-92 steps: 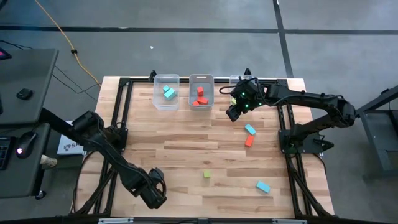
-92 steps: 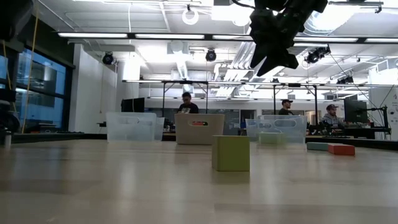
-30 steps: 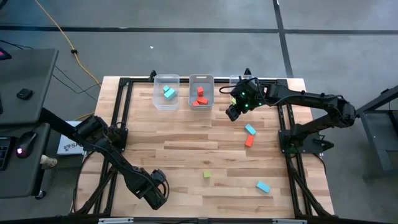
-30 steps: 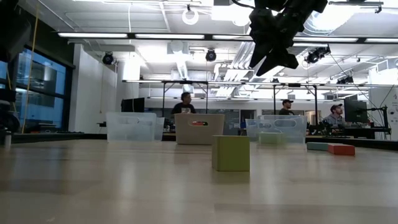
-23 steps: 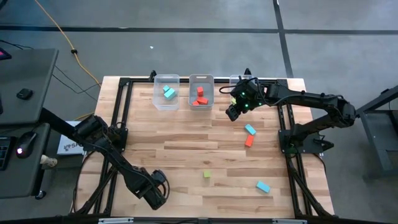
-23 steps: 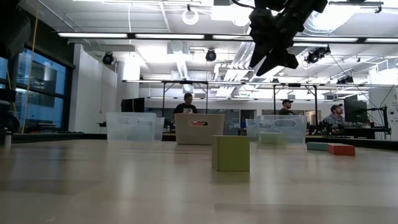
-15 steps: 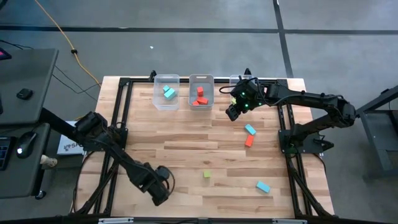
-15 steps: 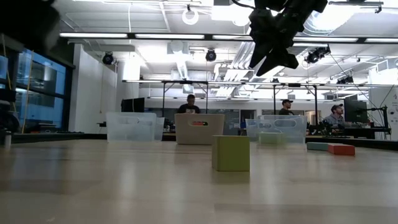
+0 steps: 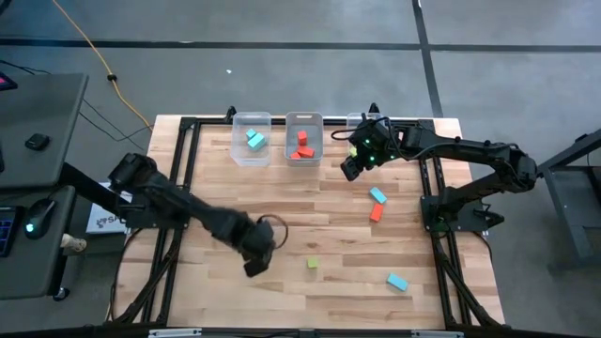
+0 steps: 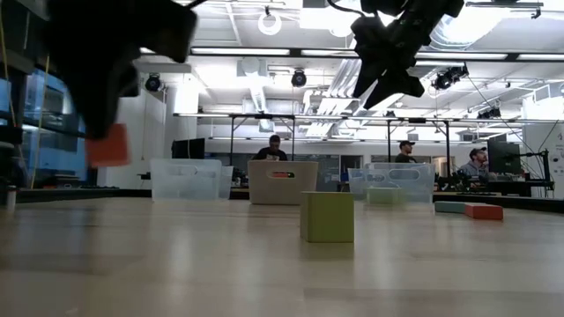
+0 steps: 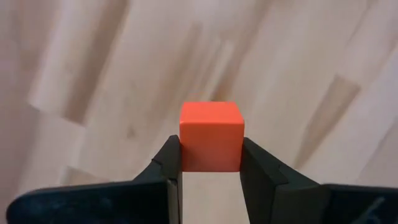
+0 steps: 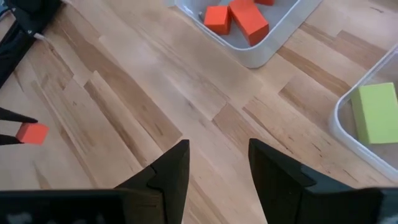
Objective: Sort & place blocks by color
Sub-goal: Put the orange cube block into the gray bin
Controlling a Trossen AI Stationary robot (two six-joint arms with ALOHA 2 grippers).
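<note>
The pale wooden plank table point(image 9: 282, 188) fills the scene, and three clear plastic rectangular bins point(image 9: 303, 138) stand in a row at its far edge. The left gripper point(image 11: 210, 163) hangs above the table's middle, nearer than the bins, its jaws pinching a small red-orange cube point(image 11: 210, 135). The right gripper point(image 12: 217, 163) hovers just beside the bins with its jaws spread and nothing between them. A lime green cube point(image 9: 313, 264) sits on the planks near the left gripper. Beyond the table lies a lit workshop room, where seated people point(image 10: 274, 150) are at desks behind the bins.
</note>
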